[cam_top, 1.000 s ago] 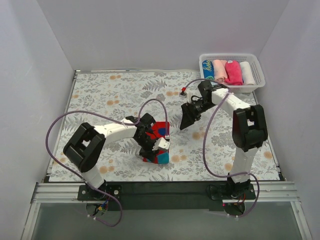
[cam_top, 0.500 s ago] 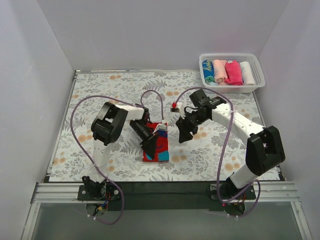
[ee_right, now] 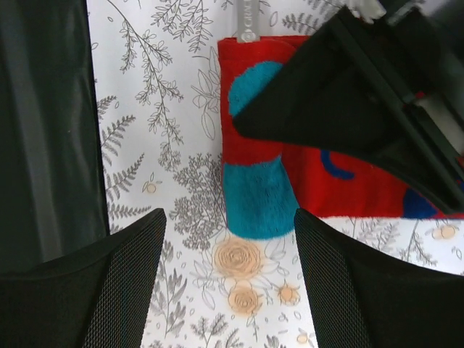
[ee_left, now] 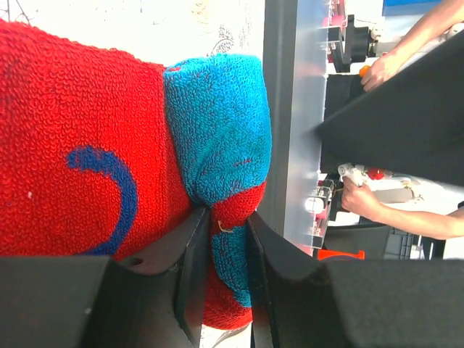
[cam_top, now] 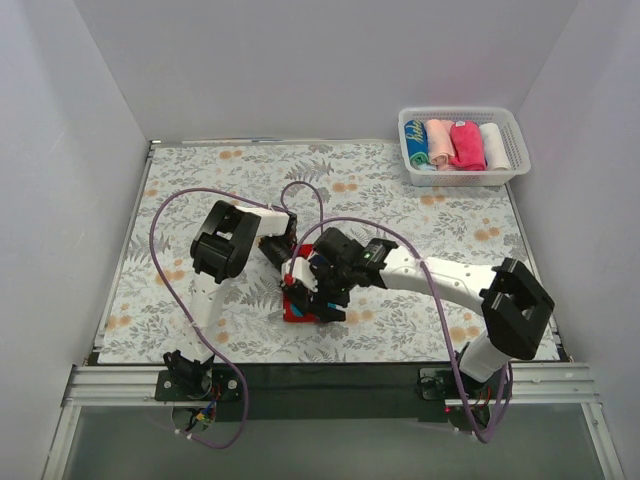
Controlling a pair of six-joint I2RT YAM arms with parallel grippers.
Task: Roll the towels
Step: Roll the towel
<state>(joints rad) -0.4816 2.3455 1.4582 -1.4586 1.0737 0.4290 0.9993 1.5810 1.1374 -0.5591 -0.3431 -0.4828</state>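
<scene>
Grey-and-orange floral table cloth [cam_top: 230, 165] lies spread flat across the table; white slotted basket [cam_top: 465, 178] sits at its far right corner; black strip [cam_top: 330, 375] runs along the near edge.

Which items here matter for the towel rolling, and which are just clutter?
Job:
- red towel, pinched by left gripper
- right gripper, open above it
- hot-pink towel, already rolled

Lying about:
- white basket
- floral table cloth
</scene>
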